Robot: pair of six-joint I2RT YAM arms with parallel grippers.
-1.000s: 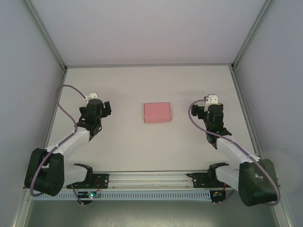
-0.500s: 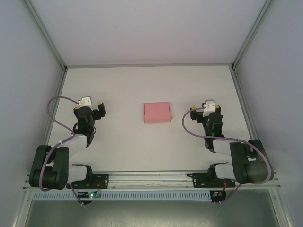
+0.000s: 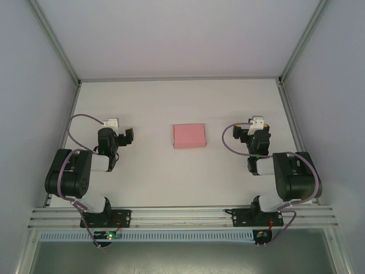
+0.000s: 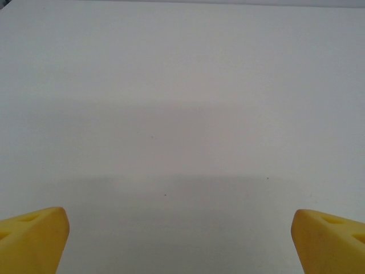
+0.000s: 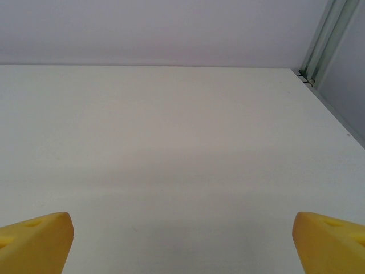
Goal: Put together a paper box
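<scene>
The paper box (image 3: 189,136) is a small pink rectangle lying flat on the white table (image 3: 182,103), midway between the two arms. My left gripper (image 3: 121,137) hovers well to its left, open and empty. My right gripper (image 3: 252,133) sits about as far to its right, also open and empty. In the left wrist view the left gripper (image 4: 182,245) has its yellow fingertips (image 4: 31,240) far apart over bare table. The right gripper (image 5: 182,245) likewise has wide-set yellow fingertips (image 5: 34,242) with nothing between them.
Grey enclosure walls and metal corner posts (image 3: 292,57) bound the table on three sides. A mounting rail (image 3: 182,214) runs along the near edge. Both arms reach forward from their bases. The right wrist view takes in the back wall and a corner post (image 5: 319,45).
Both arms have moved their elbows forward, away from the near edge, and drawn them in. The grippers stay open and shifted only slightly. The pink box has not moved.
</scene>
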